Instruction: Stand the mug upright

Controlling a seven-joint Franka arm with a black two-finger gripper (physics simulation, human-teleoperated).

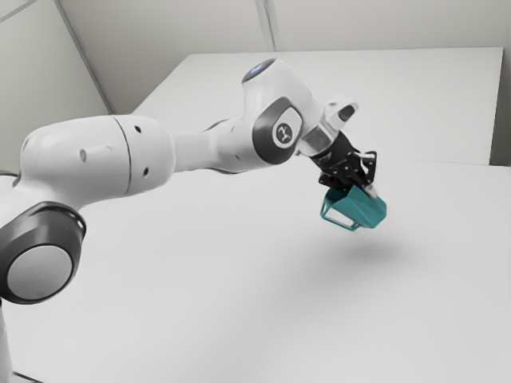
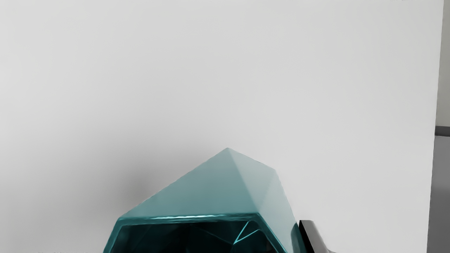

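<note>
Because its shadow lies apart beneath it, the mug [image 1: 365, 210] reads in the exterior view as aloft, gripped by the claw [image 1: 361, 193]. It hangs tilted just beneath the claw, its handle [image 1: 338, 223] on the side toward the arm's base. I judge the step in hand to be righting the mug in mid-air; the next move calls for levelling its base, lowering it until that base sits flat, then letting go. Released at this slant, it could topple. Below the claw spreads a smooth white table [image 1: 200, 279]; beyond stand pale walls [image 1: 152, 32] with a narrow upright strip [image 1: 267, 24].

From the wrist view, the mug's open mouth faces the claw, its dark inside showing and its faceted wall running away toward the table. One finger [image 2: 311, 237] lies against the outer wall; where the other presses, I cannot tell. Past the table's edge is something grey.
</note>
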